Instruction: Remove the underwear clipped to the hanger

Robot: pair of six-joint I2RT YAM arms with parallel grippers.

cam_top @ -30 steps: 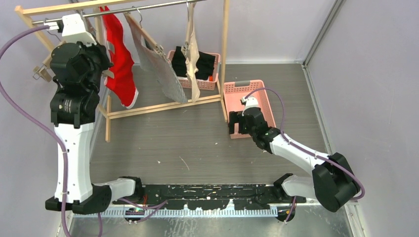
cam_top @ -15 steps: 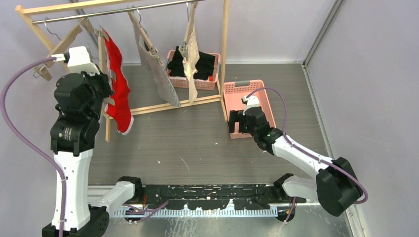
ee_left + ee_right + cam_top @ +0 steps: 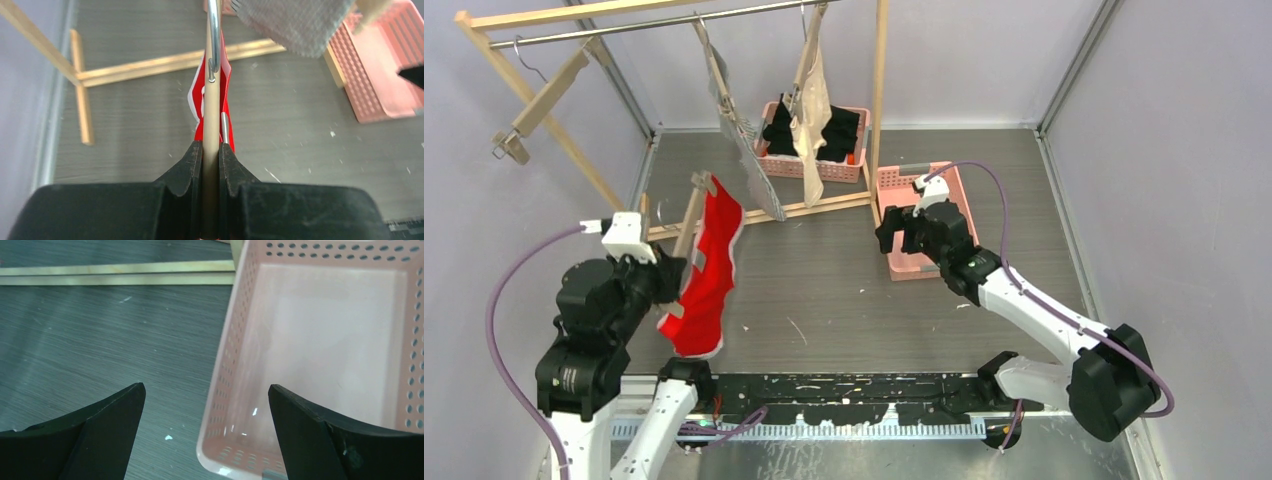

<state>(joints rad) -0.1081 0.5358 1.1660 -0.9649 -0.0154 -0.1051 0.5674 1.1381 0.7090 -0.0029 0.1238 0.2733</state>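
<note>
Left jaws: closed on the wooden bar of a hanger [image 3: 690, 215] [image 3: 212, 110]. In the left wrist view I see both black fingers [image 3: 190, 162] pressed flat against the bar.
Hanger: off the rail [image 3: 654, 22] and held low at the front left, above the worktop [image 3: 824, 290]. It is steeply tilted, and its metal hook [image 3: 215, 30] points toward my wrist camera.
Red underwear [image 3: 709, 270] [image 3: 226, 82]: it hangs from the held hanger, and the white trim shows along its edge. A small metal clip [image 3: 224, 127] sits against the bar where the cloth meets it. The lower end dangles near the arm bases, and I cannot tell whether it touches the worktop.
Striped grey underwear [image 3: 749, 160] [image 3: 295, 25]: on its own hanger on the rail, draping down in front of the rack's lower crossbar.
Beige underwear [image 3: 812, 100]: on the rail too, just right of the striped piece and beside the rack's right post.
Spare hanger [image 3: 544, 95]: bare wood at the left end of the rail.
Right jaws: wide open and holding nothing, hovering at the left edge of the near pink basket [image 3: 894, 182] [image 3: 320, 340].
Far pink basket [image 3: 819, 170]: behind the rack, with black folded clothes [image 3: 844, 125] inside.
</note>
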